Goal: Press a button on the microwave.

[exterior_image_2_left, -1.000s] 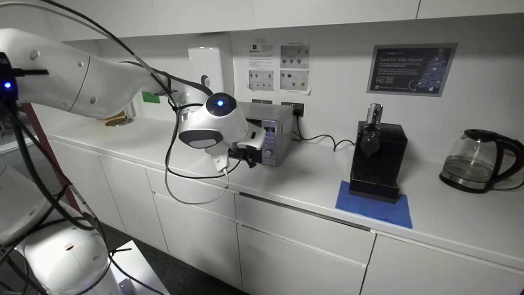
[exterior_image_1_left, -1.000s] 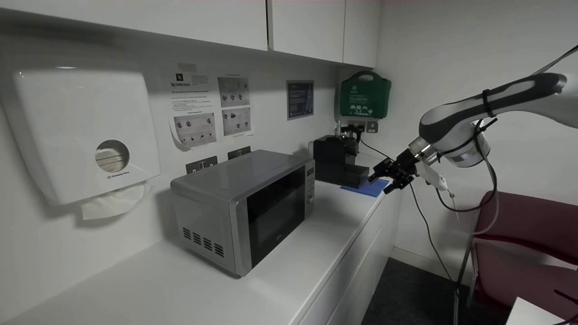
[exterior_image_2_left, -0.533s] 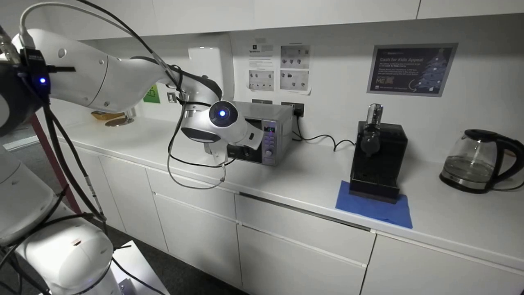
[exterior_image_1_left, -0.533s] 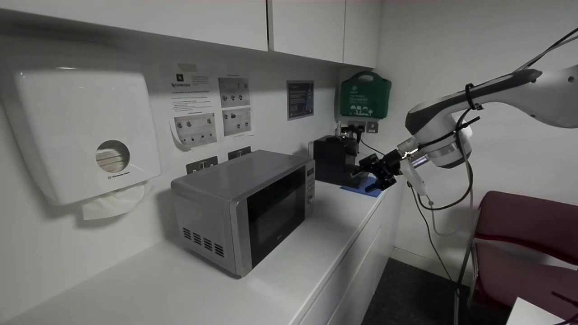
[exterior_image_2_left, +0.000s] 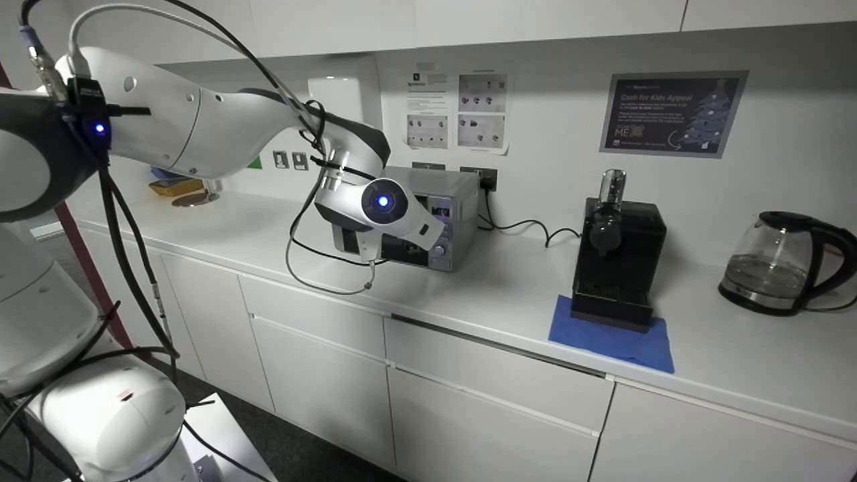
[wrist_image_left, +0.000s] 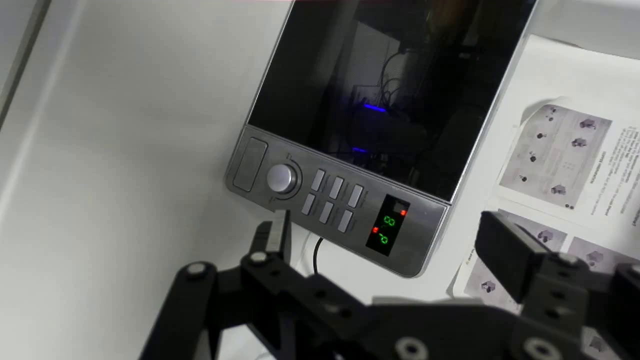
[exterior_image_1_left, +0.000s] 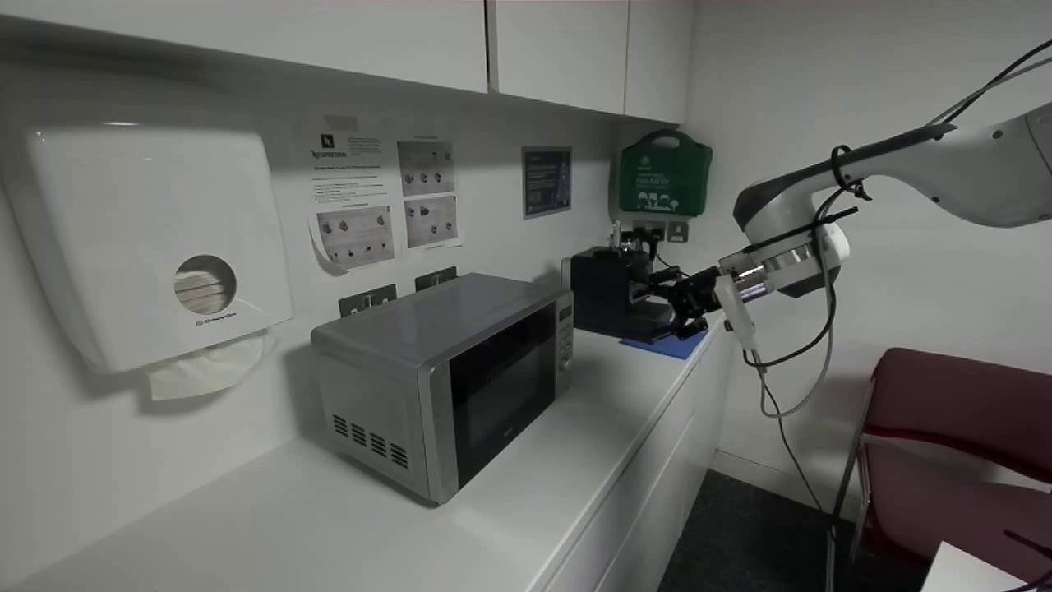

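Fingers [wrist_image_left: 510, 257] (spread wide) have shifted and, dimly seen, probably turned since earlier, facing the microwave [exterior_image_1_left: 448, 374].

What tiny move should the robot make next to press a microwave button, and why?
Probably close the gripper: in the wrist view its fingers stand wide apart, while the buttons on the microwave are small and closely set, so shut fingers would likely press just one.
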Motion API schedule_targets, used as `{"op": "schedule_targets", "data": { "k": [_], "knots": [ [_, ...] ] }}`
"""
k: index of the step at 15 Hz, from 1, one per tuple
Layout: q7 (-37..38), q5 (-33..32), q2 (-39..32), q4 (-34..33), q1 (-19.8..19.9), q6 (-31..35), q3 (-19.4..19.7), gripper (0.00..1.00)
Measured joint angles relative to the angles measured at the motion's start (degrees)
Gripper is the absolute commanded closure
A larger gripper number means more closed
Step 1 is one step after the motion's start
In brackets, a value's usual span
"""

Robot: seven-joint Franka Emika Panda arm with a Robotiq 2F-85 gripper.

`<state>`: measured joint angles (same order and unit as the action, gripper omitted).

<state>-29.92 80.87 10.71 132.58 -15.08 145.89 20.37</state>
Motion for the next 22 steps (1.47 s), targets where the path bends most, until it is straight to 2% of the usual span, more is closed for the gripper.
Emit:
{"op": "schedule_targets", "data": {
  "k": [4,5,7,13,15,18,22],
  "knots": [
    [0.6,3.3,-3.2,-2.0,7.6,-14.6,-3.7,0.0],
    [0.7,3.2,-3.7,-2.1,9.3,-15.7,-4.9,0.0],
    [0.6,3.2,-4.0,-2.0,10.9,-15.6,-6.5,0.0],
    [-0.5,4.3,-4.0,-2.0,11.3,-14.7,-7.8,0.0],
    [-6.8,10.8,-4.0,-2.0,11.7,-9.0,-11.0,0.0],
    [-18.5,24.3,-4.5,-2.8,10.8,0.7,-16.6,0.0],
    [-33.8,43.6,-8.3,-9.3,8.4,11.2,-19.4,0.0]
  ]
}}
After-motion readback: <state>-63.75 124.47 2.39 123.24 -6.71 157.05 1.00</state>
